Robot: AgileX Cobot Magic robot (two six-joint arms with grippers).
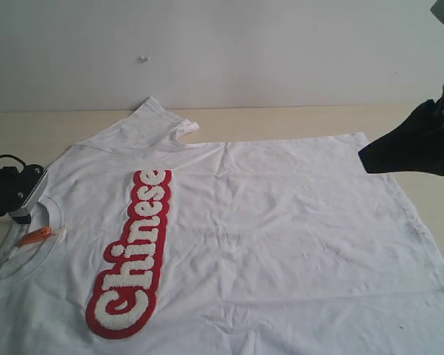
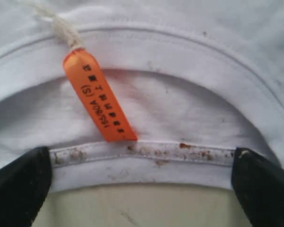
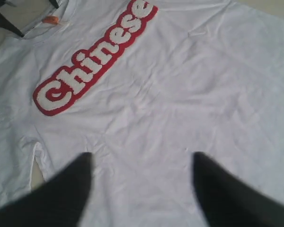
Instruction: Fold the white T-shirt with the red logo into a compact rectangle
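The white T-shirt (image 1: 281,222) lies spread flat, front up, with its collar (image 1: 53,222) at the left. The red logo (image 1: 133,251) runs along the chest. An orange neck tag (image 1: 35,237) lies inside the collar. My left gripper (image 1: 18,214) is low at the collar, open. In the left wrist view its fingers (image 2: 19,189) straddle the collar's stained rear rim (image 2: 142,163) below the tag (image 2: 98,97), apart from it. My right gripper (image 1: 374,157) hovers half open, high above the shirt's near right part; between its fingers (image 3: 61,194) only the shirt (image 3: 203,85) shows.
The tan table (image 1: 281,122) shows bare behind the shirt and meets a white wall (image 1: 207,44). The far sleeve (image 1: 159,118) is bunched and folded toward the wall. The shirt runs out of view at the near edge. The logo (image 3: 92,59) also shows in the right wrist view.
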